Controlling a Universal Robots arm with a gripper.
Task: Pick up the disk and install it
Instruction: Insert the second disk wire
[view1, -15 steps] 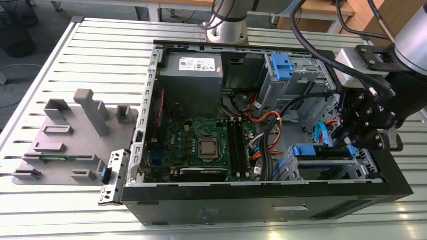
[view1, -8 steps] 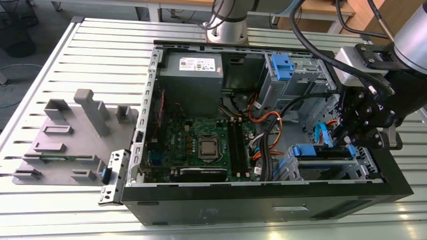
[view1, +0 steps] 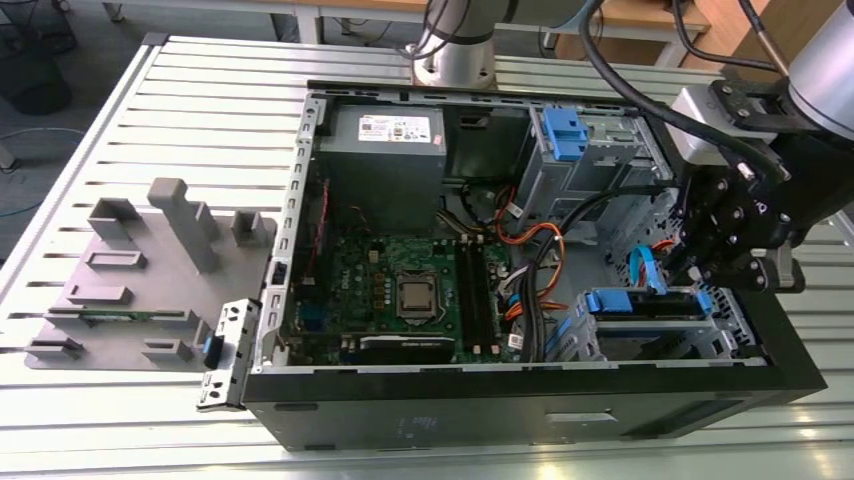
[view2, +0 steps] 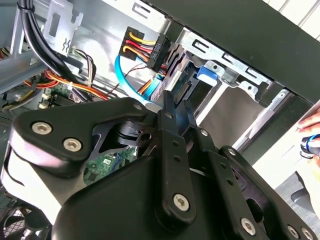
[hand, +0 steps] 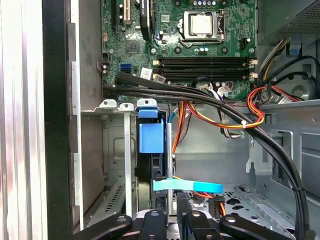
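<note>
Hand (view1: 694, 262) inside open computer case (view1: 534, 400), fingers (view2: 169, 112) nearly closed, gripping nothing visible. Disk (hand: 150, 137) sits in the bay just ahead.

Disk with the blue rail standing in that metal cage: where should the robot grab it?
The disk seems to stand on edge in the cage, so only its narrow top edge with the blue rail is free. Best pinch across that thin edge, coming straight down from above: the cage walls cover its flat sides and the cables crowd one side.
</note>
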